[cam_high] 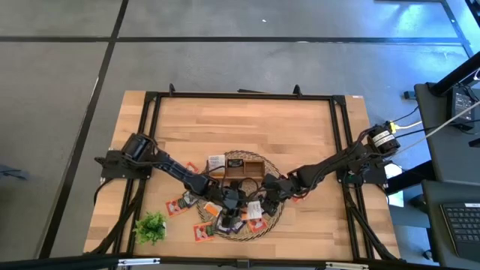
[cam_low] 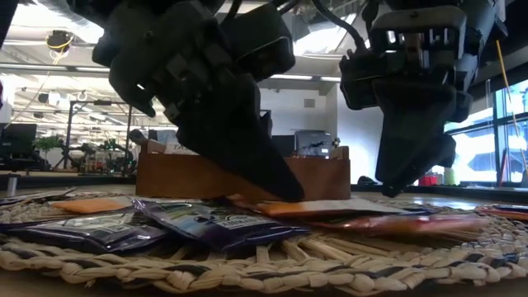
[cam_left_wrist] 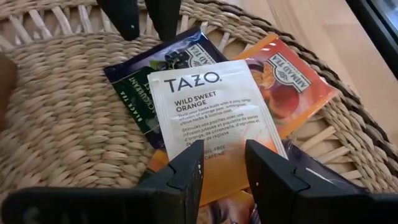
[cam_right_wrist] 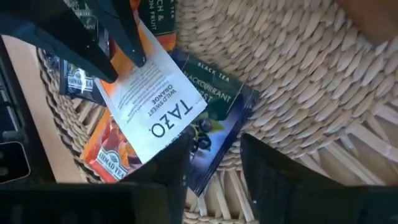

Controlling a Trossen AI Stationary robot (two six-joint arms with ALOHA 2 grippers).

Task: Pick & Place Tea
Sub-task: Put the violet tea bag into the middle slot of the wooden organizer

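Note:
A white-and-orange tea sachet [cam_left_wrist: 208, 106] lies flat on top of a dark sachet [cam_right_wrist: 214, 106] and an orange one [cam_left_wrist: 292, 81], all on the round wicker mat [cam_high: 276, 217]. My left gripper [cam_left_wrist: 225, 165] is open, and its two fingers are low over the white sachet's orange end. My right gripper [cam_right_wrist: 214, 162] is open just above the dark sachet's corner, its fingers on either side of it. Both grippers meet over the mat in the high view, the left gripper [cam_high: 229, 201] beside the right gripper [cam_high: 262, 196]. My left gripper slants down from the table's left, its open fingers set apart over the white sachet's orange end [cam_left_wrist: 217, 180]. In the low view a fingertip [cam_low: 285, 194] is down at the sachet's surface; whether it touches, I cannot tell. The sachet lies flat on the others.
The brown wooden tray [cam_high: 244, 166] stands at the mat's far edge. More sachets lie on the wood left of the mat [cam_high: 180, 204] and near its front [cam_high: 201, 232]. A green plant sprig [cam_high: 151, 226] sits at the front left. Black rails [cam_high: 150, 120] frame the table.

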